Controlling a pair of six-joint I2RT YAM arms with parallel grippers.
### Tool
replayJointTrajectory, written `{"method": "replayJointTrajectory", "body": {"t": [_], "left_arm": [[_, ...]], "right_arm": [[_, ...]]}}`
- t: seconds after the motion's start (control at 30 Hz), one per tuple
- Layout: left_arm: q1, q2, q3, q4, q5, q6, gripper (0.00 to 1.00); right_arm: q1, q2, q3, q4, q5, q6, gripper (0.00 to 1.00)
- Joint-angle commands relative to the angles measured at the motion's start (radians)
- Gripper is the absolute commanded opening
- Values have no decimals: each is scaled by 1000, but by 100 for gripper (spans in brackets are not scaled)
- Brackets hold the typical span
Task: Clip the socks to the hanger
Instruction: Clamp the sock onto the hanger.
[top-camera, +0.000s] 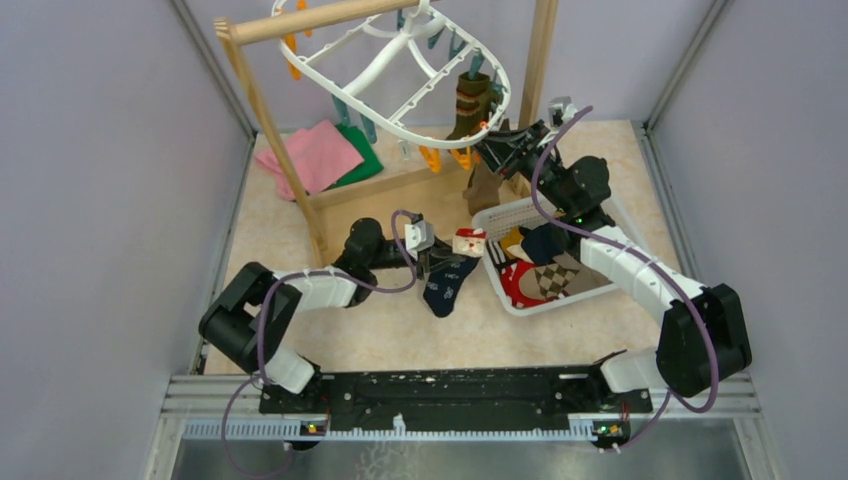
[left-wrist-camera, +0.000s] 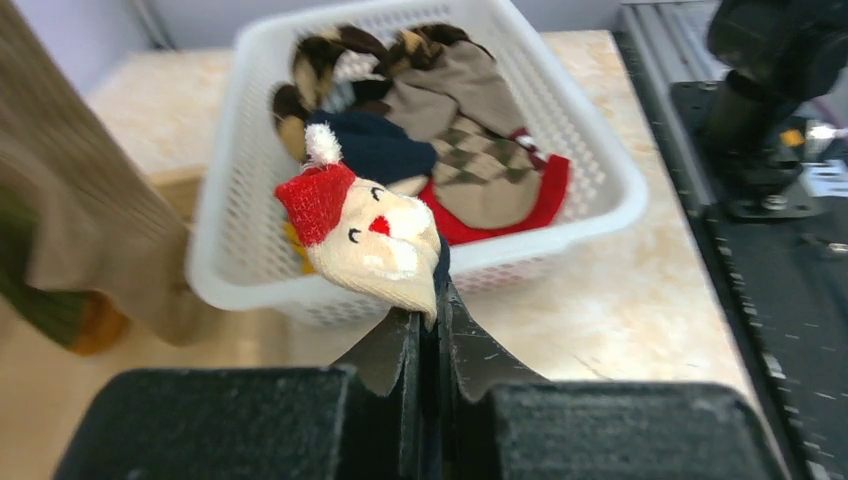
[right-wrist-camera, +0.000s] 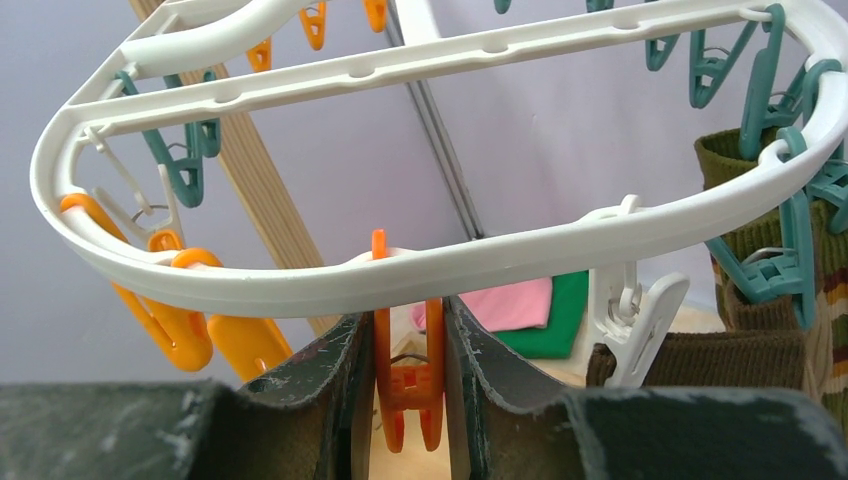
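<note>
My left gripper (top-camera: 432, 262) (left-wrist-camera: 430, 315) is shut on a dark navy sock (top-camera: 447, 285) at its cuff, which bears a red-hatted Santa face (left-wrist-camera: 375, 240). The sock hangs just left of the basket. The white oval hanger (top-camera: 345, 97) (right-wrist-camera: 480, 262) hangs tilted from the wooden pole. My right gripper (top-camera: 478, 150) (right-wrist-camera: 405, 320) is up at its near rim, shut on an orange clip (right-wrist-camera: 408, 375). An olive-brown striped sock (top-camera: 470, 105) (right-wrist-camera: 730, 355) is clipped beside it. A tan sock (top-camera: 484, 185) (left-wrist-camera: 70, 220) hangs below.
A white slotted basket (top-camera: 610, 285) (left-wrist-camera: 600, 190) at right holds an argyle sock (top-camera: 550, 278), a red one (top-camera: 520, 290) and others. Pink and green cloths (top-camera: 315, 155) lie at the back left. The wooden rack (top-camera: 290, 180) stands across the back, and grey walls close both sides.
</note>
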Motion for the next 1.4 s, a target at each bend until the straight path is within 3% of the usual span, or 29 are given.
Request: {"method": "replayJointTrajectory", "body": {"t": [0.0,0.1,0.2,0.23,0.4,0.73,1.37], "left_arm": [[7,41,14,278,-59,148,0],[29,126,20,512,16,121,0],[90,240,62,814,133,-55,0],[107,269,113,838,184,-107,0],[125,365,296,842,372,-246,0],[173,476,600,842,549,-632,0],[202,631,893,843,480,-911,0]], "right_arm": [[-6,1,5,65,-52,-6,0],[-7,-6,4,80,-77,-9,0],[-6,-17,1,86,-92,-16,0],[-6,-21,0,86,-96,-19,0],[-5,-31,-4,93,-118,-21,0],[-6,-43,-13,97,-137,-41,0],[-5,-65,-3,83,-121,-28,0]]}}
